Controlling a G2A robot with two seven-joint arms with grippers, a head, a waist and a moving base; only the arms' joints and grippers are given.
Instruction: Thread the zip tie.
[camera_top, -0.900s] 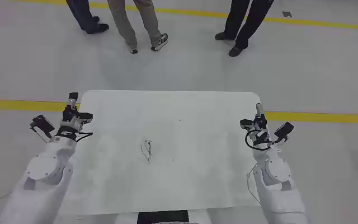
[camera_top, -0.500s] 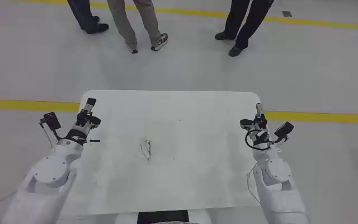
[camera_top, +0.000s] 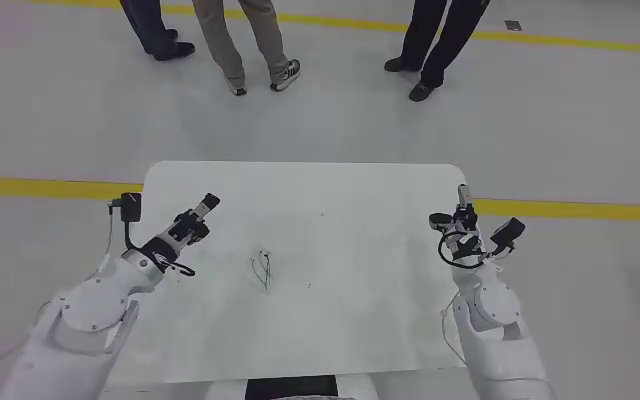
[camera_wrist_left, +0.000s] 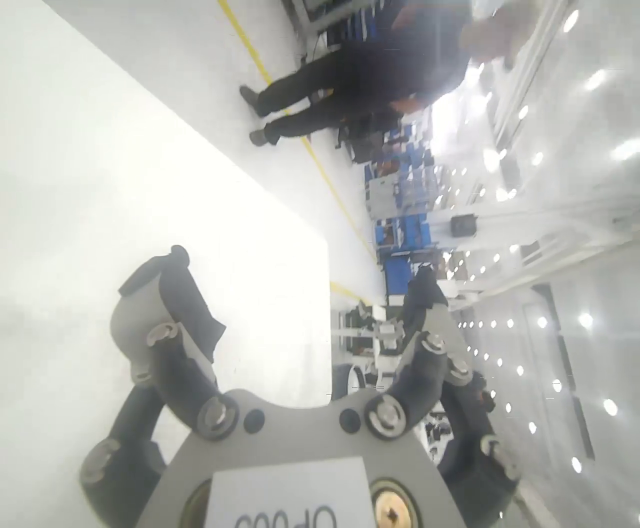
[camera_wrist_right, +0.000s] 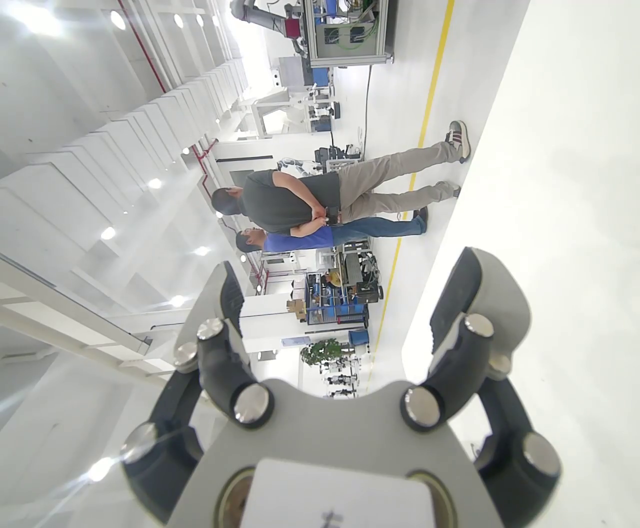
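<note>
Zip tie (camera_top: 263, 269) too thin to tell whether threaded, ends indistinct

White table (camera_top: 380, 300) w/ rounded corners; thin dark zip tie (camera_top: 263, 268) lies flat nr centre.

You get one table (camera_top: 380, 200). Two grippers: one left gripper (camera_wrist_left: 300, 270), one right gripper (camera_wrist_right: 350, 280), two fingers on each. Zip tie (camera_top: 263, 268): thin dark strands in one small cluster, one or two pieces, too fine for you to count. Two yellow floor lines (camera_top: 560, 208).
</note>
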